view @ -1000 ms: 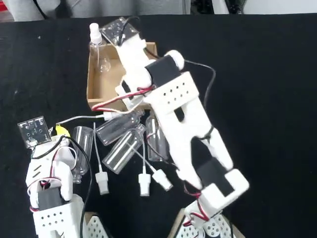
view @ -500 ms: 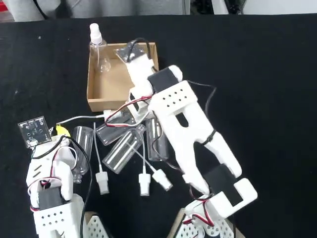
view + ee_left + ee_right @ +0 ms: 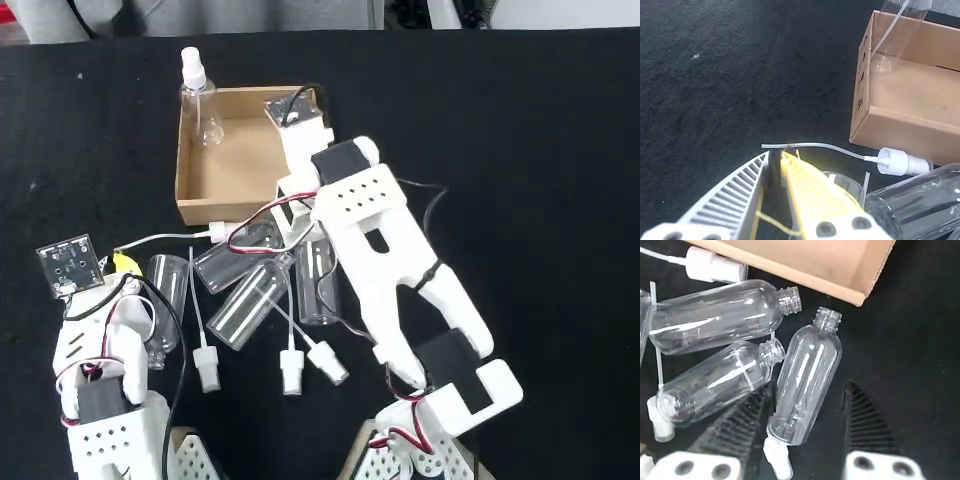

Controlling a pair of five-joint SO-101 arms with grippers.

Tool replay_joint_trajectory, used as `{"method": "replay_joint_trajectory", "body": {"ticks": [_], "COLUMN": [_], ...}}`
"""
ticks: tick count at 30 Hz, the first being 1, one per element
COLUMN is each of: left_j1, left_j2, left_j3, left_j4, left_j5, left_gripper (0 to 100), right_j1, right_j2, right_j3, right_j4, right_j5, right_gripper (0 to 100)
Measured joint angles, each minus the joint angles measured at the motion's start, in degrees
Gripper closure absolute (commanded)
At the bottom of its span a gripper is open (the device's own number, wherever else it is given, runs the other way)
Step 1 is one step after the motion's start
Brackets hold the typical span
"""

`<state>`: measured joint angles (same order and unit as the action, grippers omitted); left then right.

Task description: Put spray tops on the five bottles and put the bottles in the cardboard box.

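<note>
A capped bottle (image 3: 198, 98) stands in the far left corner of the cardboard box (image 3: 228, 190). Several open clear bottles lie in front of the box. My right gripper (image 3: 805, 412) is open, a finger on each side of one lying bottle (image 3: 807, 372), with two more bottles (image 3: 715, 315) (image 3: 715, 382) beside it. One spray top (image 3: 897, 161) lies by the box's front wall (image 3: 910, 125), and its thin tube runs to the tip of my left gripper (image 3: 775, 156), which is shut. Three more spray tops (image 3: 205, 365) (image 3: 291, 370) (image 3: 328, 362) lie nearer the arm bases.
Another open bottle (image 3: 165, 305) lies right beside my left gripper (image 3: 122, 262). The right arm (image 3: 370, 230) reaches over the box's near right corner and the lying bottles. Bare black tabletop (image 3: 520, 150) spreads to the right of the box.
The right arm has drawn back from the box's far left corner, swinging right and toward the lying bottles. The capped bottle stays standing in the box. The left arm has not moved.
</note>
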<state>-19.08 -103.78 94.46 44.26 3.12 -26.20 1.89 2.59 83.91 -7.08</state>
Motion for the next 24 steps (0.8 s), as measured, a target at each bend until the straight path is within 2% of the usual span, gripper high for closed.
{"method": "replay_joint_trajectory", "body": {"ticks": [6, 24], "left_j1": [0.0, 0.0], "left_j2": [0.0, 0.0], "left_j3": [0.0, 0.0], "left_j4": [0.0, 0.0], "left_j5": [0.0, 0.0], "left_gripper": [97, 97], "right_j1": [0.0, 0.0], "right_j2": [0.0, 0.0], "right_j3": [3.4, 9.4], "right_j4": [-1.9, -7.6], "right_j5": [-0.3, -2.7], "right_gripper": [74.2, 74.0]}}
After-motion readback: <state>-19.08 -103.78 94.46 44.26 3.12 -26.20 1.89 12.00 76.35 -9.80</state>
